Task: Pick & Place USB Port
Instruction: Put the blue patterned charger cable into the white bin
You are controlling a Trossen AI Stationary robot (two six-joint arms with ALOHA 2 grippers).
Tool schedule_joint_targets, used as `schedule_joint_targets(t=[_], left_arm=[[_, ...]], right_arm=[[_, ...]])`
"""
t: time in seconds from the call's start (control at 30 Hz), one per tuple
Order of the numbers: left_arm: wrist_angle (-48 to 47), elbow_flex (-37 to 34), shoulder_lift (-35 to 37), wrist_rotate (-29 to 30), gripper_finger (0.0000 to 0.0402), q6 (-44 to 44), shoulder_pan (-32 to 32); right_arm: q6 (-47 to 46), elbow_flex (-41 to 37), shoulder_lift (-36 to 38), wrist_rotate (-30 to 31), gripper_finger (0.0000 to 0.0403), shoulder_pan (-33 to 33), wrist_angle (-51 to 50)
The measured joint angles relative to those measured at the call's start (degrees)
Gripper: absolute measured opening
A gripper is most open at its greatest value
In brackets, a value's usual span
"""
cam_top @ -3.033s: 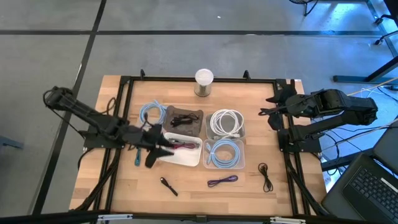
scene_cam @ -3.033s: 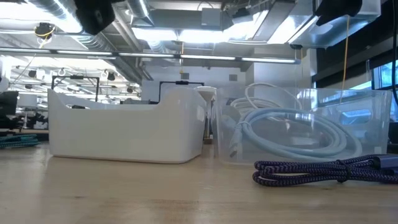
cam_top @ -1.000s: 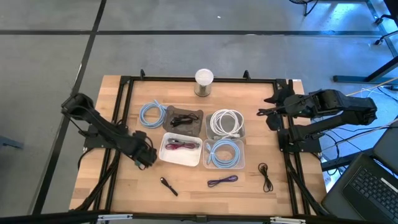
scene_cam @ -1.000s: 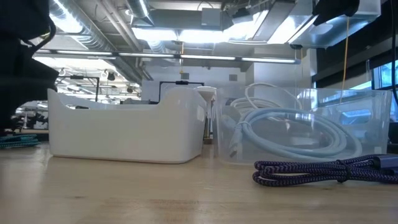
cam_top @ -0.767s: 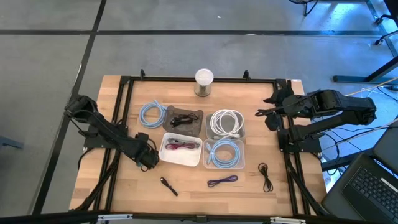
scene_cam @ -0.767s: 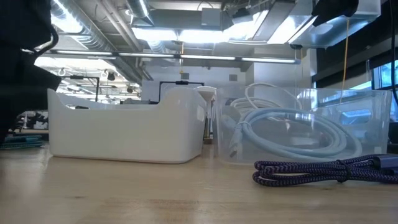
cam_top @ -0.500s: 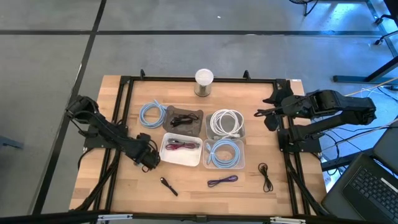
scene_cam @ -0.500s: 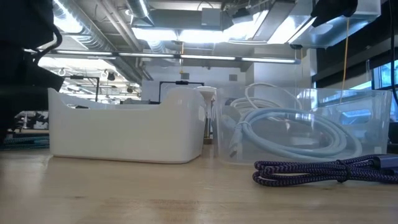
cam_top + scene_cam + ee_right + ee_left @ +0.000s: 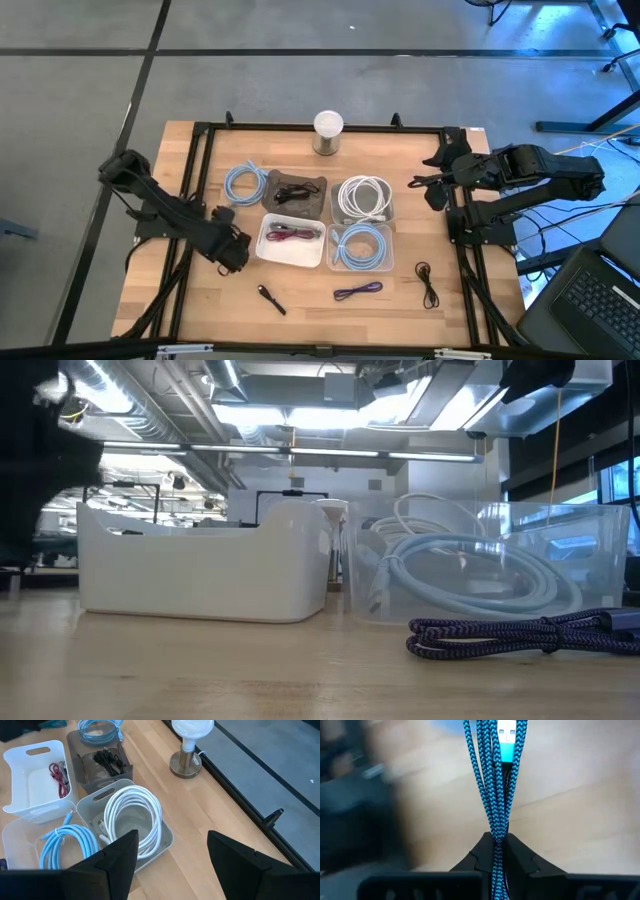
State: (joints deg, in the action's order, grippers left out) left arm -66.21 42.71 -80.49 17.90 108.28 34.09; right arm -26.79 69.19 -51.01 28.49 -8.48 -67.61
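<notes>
A blue braided USB cable (image 9: pixel 495 780), folded into a bundle of several strands, shows in the left wrist view with its light blue plug (image 9: pixel 506 740) at the far end. My left gripper (image 9: pixel 496 841) is shut on it, just left of the white bin (image 9: pixel 290 240) near the table's left side (image 9: pixel 234 252). From above the arm hides the cable. My right gripper (image 9: pixel 172 865) stands open and raised at the table's far right (image 9: pixel 432 186), holding nothing. My left gripper pinches the bundled strands of the blue cable (image 9: pixel 496 832) between its two fingertips, several strands together. The fingers slant steeply down from above. The strands run on beyond the fingertips, the plug end farthest out. Whether that end touches the table cannot be told.
The white bin holds a red cable. A grey bin (image 9: pixel 297 190) holds a black cable; clear bins hold a white coil (image 9: pixel 363 198) and a light blue coil (image 9: pixel 360 247). Loose on the table: a blue coil (image 9: pixel 243 183), purple cable (image 9: pixel 358 291), black cables (image 9: pixel 428 285), lamp (image 9: pixel 328 132).
My left gripper moved down toward the table, to the left of the white bin. In the low view the blue cable that lay on the table at the far left is gone from there.
</notes>
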Motion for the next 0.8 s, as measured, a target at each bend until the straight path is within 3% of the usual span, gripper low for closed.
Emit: schedule_joint_targets(t=[0.23, 0.4, 0.5, 0.63, 0.7, 0.8], left_arm=[[7.48, 2.25, 8.79, 24.63, 0.0016, -6.38, 1.35], [21.73, 2.66, 16.41, 36.22, 0.0016, -26.47, 0.88], [34.29, 2.68, 20.08, 34.96, 0.0015, -45.98, -0.78], [51.81, 2.68, 22.01, 25.14, 0.0014, -72.1, -4.53], [56.91, 2.68, 21.93, 18.47, 0.0014, -80.8, -7.11], [58.74, 2.68, 21.14, 9.73, 0.0014, -85.79, -11.59]], right_arm=[[0.0, 0.0, 0.01, 0.0, 0.0241, 0.01, 0.0], [0.0, 0.0, 0.01, 0.0, 0.0241, -0.01, 0.02], [0.0, 0.0, 0.01, 0.0, 0.0241, 0.01, 0.04], [0.0, 0.0, 0.01, 0.0, 0.0241, 0.0, 0.07], [-0.01, 0.0, 0.01, 0.0, 0.0241, 0.0, 0.07], [-0.02, 0.0, 0.01, 0.0, 0.0241, 0.01, 0.07]])
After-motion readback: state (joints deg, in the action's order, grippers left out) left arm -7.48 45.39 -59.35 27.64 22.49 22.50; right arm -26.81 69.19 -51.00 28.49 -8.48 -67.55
